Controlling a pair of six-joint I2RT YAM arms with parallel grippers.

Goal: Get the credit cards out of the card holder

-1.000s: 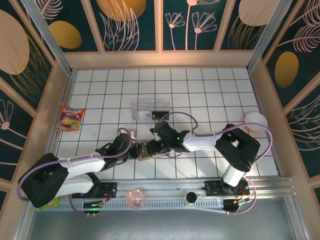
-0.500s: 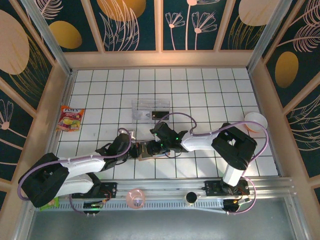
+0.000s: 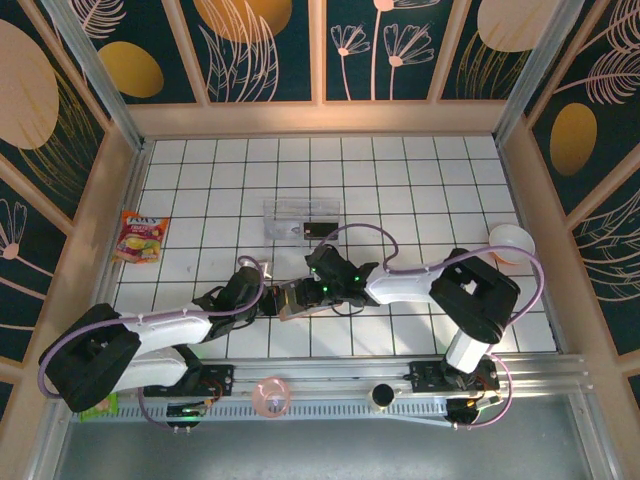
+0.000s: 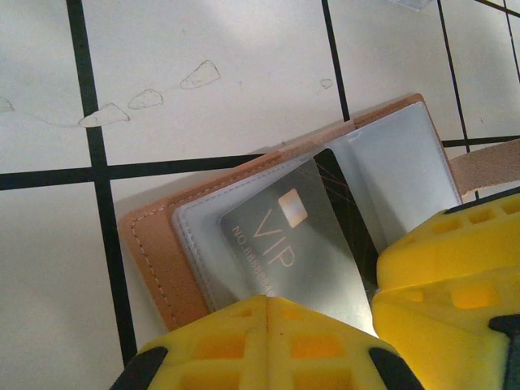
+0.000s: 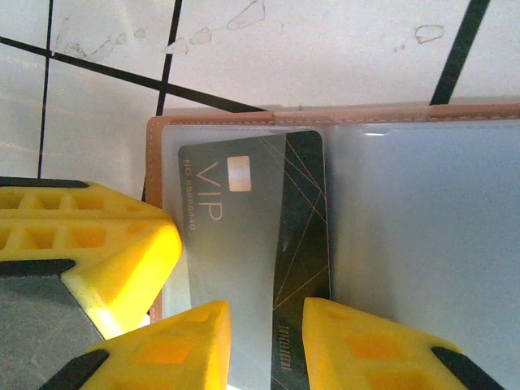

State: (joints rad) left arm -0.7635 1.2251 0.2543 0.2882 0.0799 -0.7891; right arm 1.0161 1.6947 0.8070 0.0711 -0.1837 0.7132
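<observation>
Mid-extraction. Pinning the card holder [image 4: 154,244] open on the table [image 3: 450,180], just robot-side of the clear tray [image 3: 300,215], with the left end effector [image 4: 268,325] pressed together. Hovering the right end effector [image 5: 268,341], spread, over the silver card [image 5: 236,236] with a black strip [image 5: 305,211]. Next, probably: pinch the card ends, then pull along its long axis, roughly across the tray's long side.

Top view's bright and even, soft shadows. Wrist cams: card holder [image 4: 158,244] sharp, yellow fingers [image 4: 244,345] up close a bit blurry.
</observation>
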